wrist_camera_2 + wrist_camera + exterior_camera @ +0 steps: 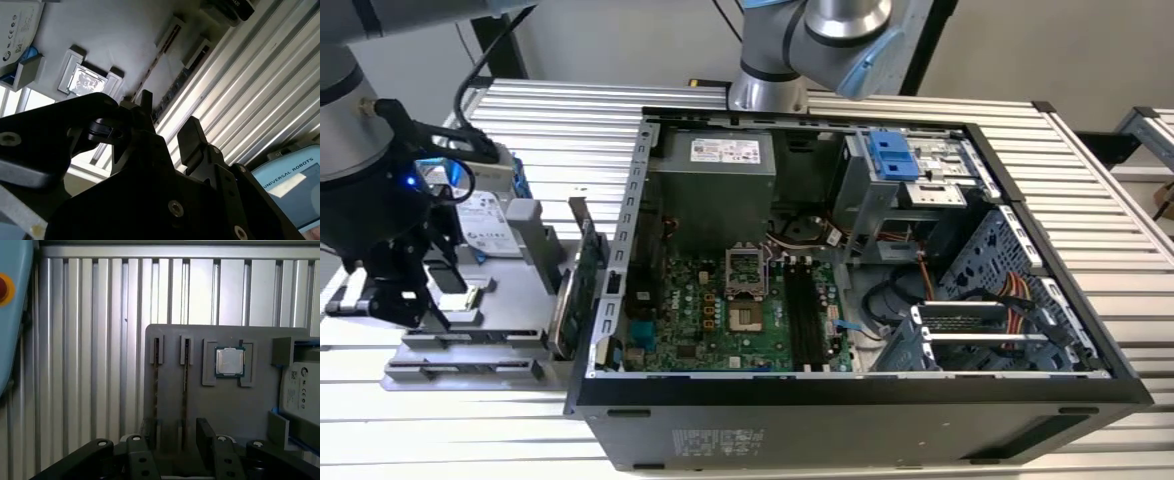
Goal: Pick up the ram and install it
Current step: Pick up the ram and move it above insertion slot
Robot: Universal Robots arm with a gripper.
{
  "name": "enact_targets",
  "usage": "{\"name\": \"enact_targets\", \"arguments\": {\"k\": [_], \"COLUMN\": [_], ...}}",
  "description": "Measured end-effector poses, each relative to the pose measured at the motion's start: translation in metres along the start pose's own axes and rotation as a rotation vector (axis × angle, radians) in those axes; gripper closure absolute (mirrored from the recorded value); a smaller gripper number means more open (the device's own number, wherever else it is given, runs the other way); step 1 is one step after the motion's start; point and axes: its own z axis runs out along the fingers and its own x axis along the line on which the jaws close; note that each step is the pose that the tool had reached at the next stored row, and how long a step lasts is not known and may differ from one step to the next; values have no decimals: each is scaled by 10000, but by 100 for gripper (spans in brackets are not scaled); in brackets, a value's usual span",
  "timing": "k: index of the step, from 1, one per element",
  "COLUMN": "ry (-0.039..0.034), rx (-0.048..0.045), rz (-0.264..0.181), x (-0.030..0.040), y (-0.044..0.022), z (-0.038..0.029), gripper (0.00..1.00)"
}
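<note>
— Grey plastic holder (pixel 225 410): is that what the arm is over?

— Yes. It lies on a ribbed metal table (pixel 100 340). The gripper (pixel 175 432) hangs just above the holder's slotted end, with its black fingers (pixel 206 432) spread apart and nothing pinched between them.

— And the ram?

— The ram (pixel 156 385) stands on edge in the slot nearest the holder's rim, seen as a thin dark line. Another thin stick (pixel 185 385) stands in the next slot, just beside it. In the first wrist view both run in between the spread fingers. I cannot tell whether a finger touches either one.

— What else sits on the holder?

— A square silver processor chip (pixel 230 361) lies in a recess beside the slots. Past it, at the end of the holder away from the slots, is a silver hard drive (pixel 300 390) in a blue frame.

— And around the holder?

— In the exterior view an open computer case (pixel 854 400) lies right beside the holder, on the exterior view's right, with its green motherboard (pixel 720 320) facing up. A light-blue control box (pixel 12 340) with a red button is well apart from the holder, off its slotted side. A pale wall (pixel 1067 50) rises behind the table, and the corner of a second ribbed table (pixel 1154 130) shows beyond the case.
</note>
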Motion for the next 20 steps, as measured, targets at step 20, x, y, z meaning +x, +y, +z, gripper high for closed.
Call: {"name": "enact_targets", "arguments": {"k": [20], "ry": [12], "rx": [6], "rz": [37], "x": [85], "y": [6], "z": [242], "gripper": [0]}}
